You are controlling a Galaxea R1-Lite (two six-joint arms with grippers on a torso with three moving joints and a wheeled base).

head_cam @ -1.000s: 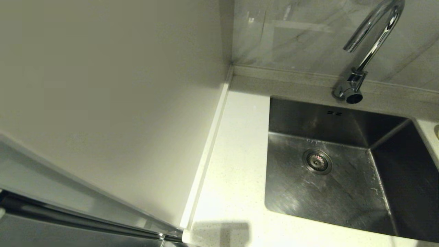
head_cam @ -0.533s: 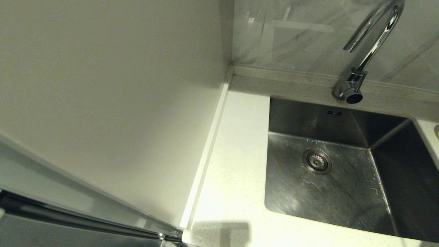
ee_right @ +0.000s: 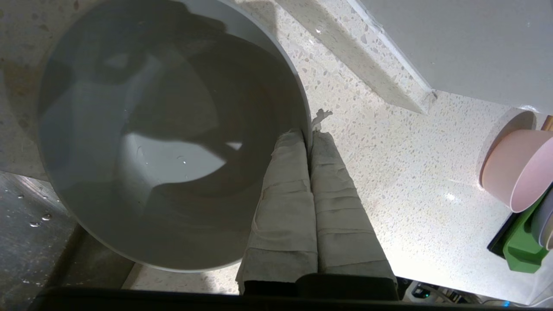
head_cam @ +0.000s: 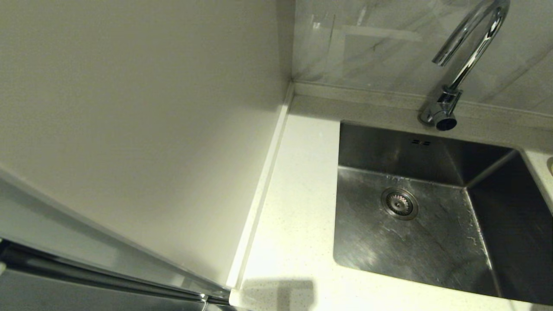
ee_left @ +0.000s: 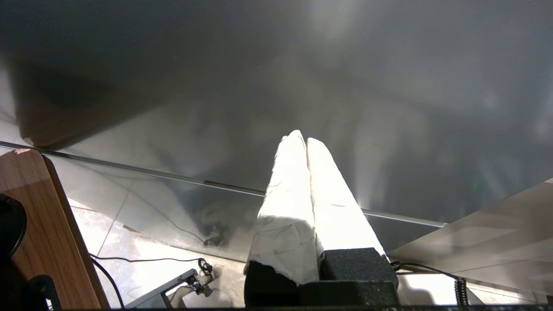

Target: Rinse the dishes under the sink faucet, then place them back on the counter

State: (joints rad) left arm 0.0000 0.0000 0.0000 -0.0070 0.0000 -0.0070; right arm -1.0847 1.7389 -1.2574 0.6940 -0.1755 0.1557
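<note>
In the right wrist view my right gripper (ee_right: pixel 310 134) is shut on the rim of the pale grey-blue bowl (ee_right: pixel 164 142). The bowl rests on the speckled counter (ee_right: pixel 389 172) beside the wet sink edge (ee_right: pixel 26 242), with a few drops inside it. The head view shows the steel sink (head_cam: pixel 432 242) with its drain (head_cam: pixel 399 203), the chrome faucet (head_cam: pixel 466 56) and the counter (head_cam: pixel 298 207), but neither gripper nor any bowl. No water runs from the spout. My left gripper (ee_left: pixel 301 138) is shut on nothing, parked low against a grey panel. The yellow and white bowls are out of view.
A pink bowl (ee_right: pixel 522 170) leans in a green rack (ee_right: pixel 522 246) at the counter's far end. A plain pale side panel (head_cam: pixel 142 129) rises left of the counter. A tiled wall (head_cam: pixel 380 43) stands behind the faucet.
</note>
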